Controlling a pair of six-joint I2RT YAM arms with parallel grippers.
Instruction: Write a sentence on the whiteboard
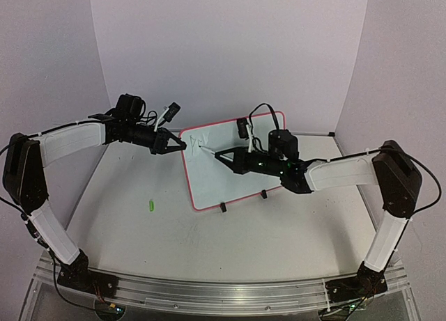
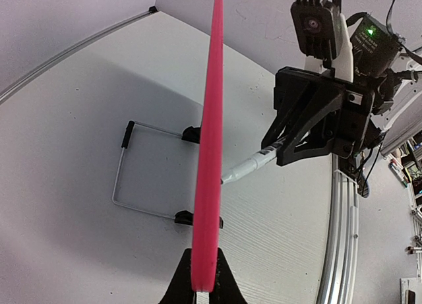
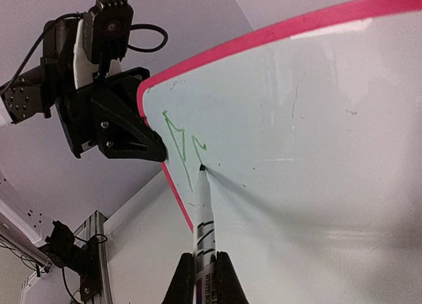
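Observation:
The whiteboard (image 1: 217, 185) stands tilted on two black clip feet mid-table, white with a red-pink rim. My left gripper (image 1: 180, 142) is shut on its upper left edge. In the left wrist view the rim (image 2: 210, 152) runs edge-on between the fingers of that gripper (image 2: 204, 272). My right gripper (image 1: 223, 155) is shut on a white marker (image 3: 202, 212), whose tip touches the board (image 3: 310, 119) near its top left corner. Of the sentence (image 3: 179, 140), only a few thin green strokes show beside the tip. The left gripper also shows in the right wrist view (image 3: 148, 146).
A small green marker cap (image 1: 149, 205) lies on the table left of the board. A wire stand (image 2: 125, 172) props the board from behind. White walls enclose the back and sides. An aluminium rail (image 1: 209, 290) runs along the near edge.

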